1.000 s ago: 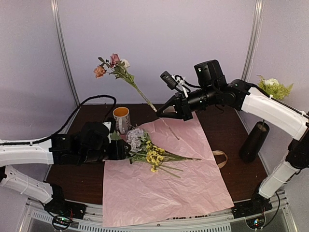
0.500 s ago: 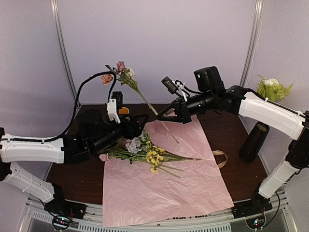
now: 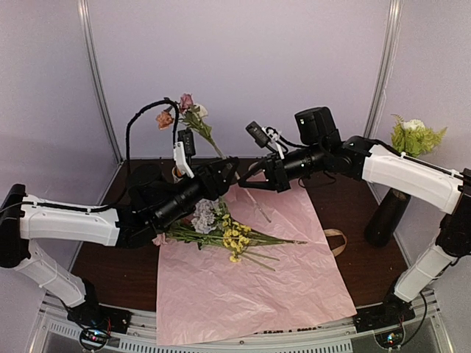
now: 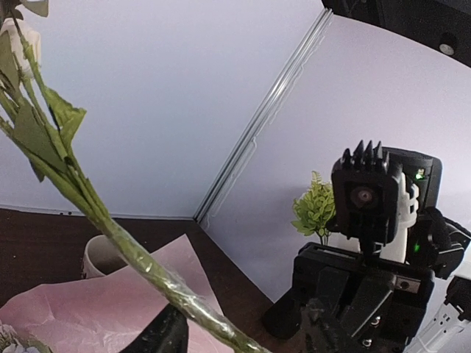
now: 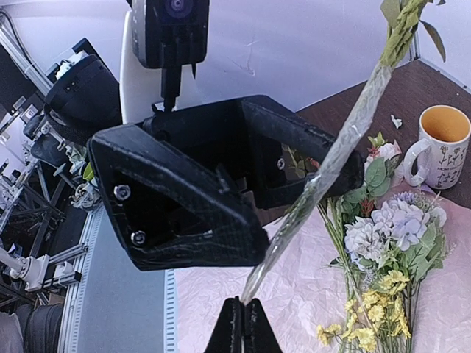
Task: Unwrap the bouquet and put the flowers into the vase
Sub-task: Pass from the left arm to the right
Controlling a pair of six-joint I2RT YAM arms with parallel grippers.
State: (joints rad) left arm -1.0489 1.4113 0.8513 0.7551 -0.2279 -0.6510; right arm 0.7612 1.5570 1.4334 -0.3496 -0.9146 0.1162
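My right gripper (image 3: 243, 179) (image 5: 243, 305) is shut partway up a small bunch of flowers on one taped green stem (image 3: 207, 135) (image 5: 346, 140), held up at a slant with pink and peach blooms (image 3: 181, 110) at its top. My left gripper (image 3: 229, 170) (image 5: 305, 213) is open, one finger either side of that stem (image 4: 140, 261) just above the right gripper. Other flowers (image 3: 221, 232) lie loose on the spread pink paper (image 3: 250, 294). The black vase (image 3: 388, 215) stands at the right on the table.
A mug with an orange inside (image 5: 441, 147) stands behind the loose flowers, mostly hidden by the left arm in the top view. A beige ribbon (image 3: 335, 241) lies right of the paper. A green flower with a white bloom stands in the black vase.
The left arm has lifted off the loose flowers and swung up to the held stem, its fingers now straddling it. The right gripper has lowered the stem slightly leftward.
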